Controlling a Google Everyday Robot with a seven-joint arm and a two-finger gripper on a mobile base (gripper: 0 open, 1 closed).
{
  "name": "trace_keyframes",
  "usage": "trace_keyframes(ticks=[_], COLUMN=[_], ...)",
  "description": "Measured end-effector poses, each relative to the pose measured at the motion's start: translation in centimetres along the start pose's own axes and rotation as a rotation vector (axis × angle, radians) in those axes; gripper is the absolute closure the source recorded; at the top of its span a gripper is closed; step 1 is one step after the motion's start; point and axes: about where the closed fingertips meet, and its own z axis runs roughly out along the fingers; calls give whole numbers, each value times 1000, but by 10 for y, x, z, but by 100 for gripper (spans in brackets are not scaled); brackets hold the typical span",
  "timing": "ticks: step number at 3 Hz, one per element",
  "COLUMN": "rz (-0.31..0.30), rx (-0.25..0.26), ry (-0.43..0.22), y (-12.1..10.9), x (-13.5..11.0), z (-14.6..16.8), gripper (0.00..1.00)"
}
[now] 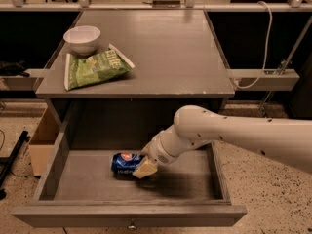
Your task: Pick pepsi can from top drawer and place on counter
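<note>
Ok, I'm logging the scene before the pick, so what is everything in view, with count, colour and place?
pepsi can: one, blue, lying on its side on the top drawer's bottom, left of centre.
top drawer: one, grey, pulled open below the counter.
counter: one, grey, top of the cabinet.
bowl: one, white, counter's rear left.
chip bag: one, green, on the counter in front of the bowl.
cardboard box: one, tan, on the speckled floor, left of the drawer.
cable: one, white, right of the counter.
arm: one, white, reaching in from the right.
gripper: one, tan-tipped, in the drawer at the can's right end.
</note>
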Motion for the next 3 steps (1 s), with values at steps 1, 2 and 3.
trace_keyframes(ticks=[1,2,3], rz=[0,0,-2], rx=[0,0,-16], ry=[0,0,20], y=[0,0,4], x=[0,0,1], z=[0,0,3], gripper=[100,100,100])
